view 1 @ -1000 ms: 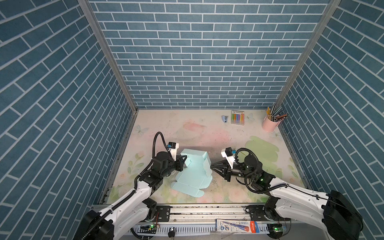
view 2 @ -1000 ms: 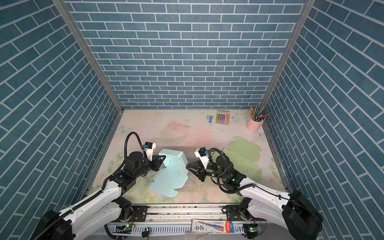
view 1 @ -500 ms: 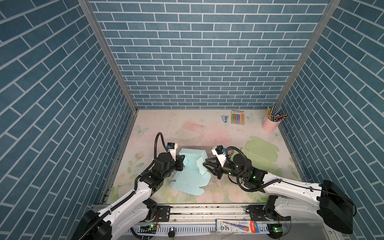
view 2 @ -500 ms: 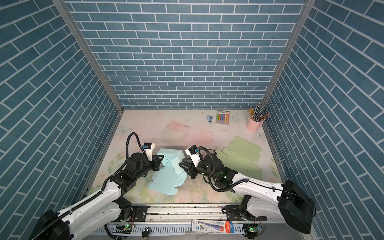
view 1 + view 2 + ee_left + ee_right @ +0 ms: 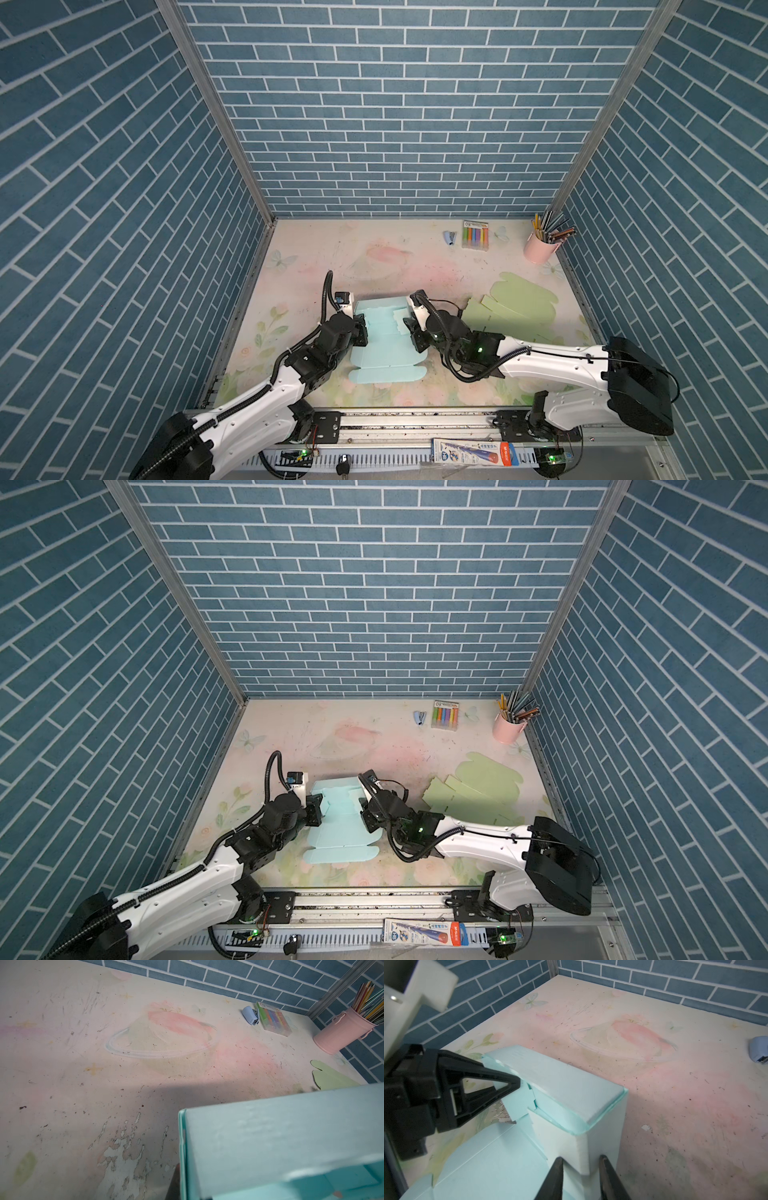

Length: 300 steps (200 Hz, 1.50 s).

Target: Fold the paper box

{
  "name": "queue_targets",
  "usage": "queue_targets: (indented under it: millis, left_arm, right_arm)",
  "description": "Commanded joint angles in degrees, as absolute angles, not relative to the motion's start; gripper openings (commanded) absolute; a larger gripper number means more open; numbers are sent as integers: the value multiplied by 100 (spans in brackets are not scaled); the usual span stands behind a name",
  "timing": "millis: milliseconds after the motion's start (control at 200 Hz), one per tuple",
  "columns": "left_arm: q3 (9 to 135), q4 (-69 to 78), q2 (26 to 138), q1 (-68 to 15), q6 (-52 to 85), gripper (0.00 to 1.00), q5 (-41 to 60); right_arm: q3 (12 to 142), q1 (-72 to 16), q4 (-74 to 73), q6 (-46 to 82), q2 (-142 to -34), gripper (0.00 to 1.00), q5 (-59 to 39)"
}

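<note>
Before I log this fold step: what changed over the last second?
The right gripper swung left to the light-blue paper box; its jaws now straddle its right wall. The left gripper stays shut on the left wall. Flat green cardboard sheet and pink pencil cup: unmoved.

Even overhead light fills both sharp top views, whose brick walls (image 5: 395,124) splay at the edges, while in the left wrist view the close paper box (image 5: 280,1147) blurs and throws a soft shadow across the tabletop (image 5: 83,1064).

One blue box (image 5: 386,349); one green sheet (image 5: 519,303); one cup (image 5: 539,250); one marker pack (image 5: 475,234); one stapler (image 5: 449,238).
</note>
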<state>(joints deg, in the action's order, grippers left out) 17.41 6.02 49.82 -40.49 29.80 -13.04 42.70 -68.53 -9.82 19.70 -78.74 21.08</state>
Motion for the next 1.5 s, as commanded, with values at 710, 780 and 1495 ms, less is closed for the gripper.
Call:
queue_targets:
  millis: [710,780,1495]
  left_arm:
    - [1771,1575,5115,-5459,3718,0,-2211]
    - [1793,1564,5087,-5484,3713,0,-2224]
    - [1755,1622,5169,-5805,3884,0,-2530]
  right_arm:
    - [5710,-7444,994,2822,-9273,12,5116]
    - [5653,-7444,907,2798,-9223,8,5161]
    - [5465,-7444,836,3046,-9023,1,5892]
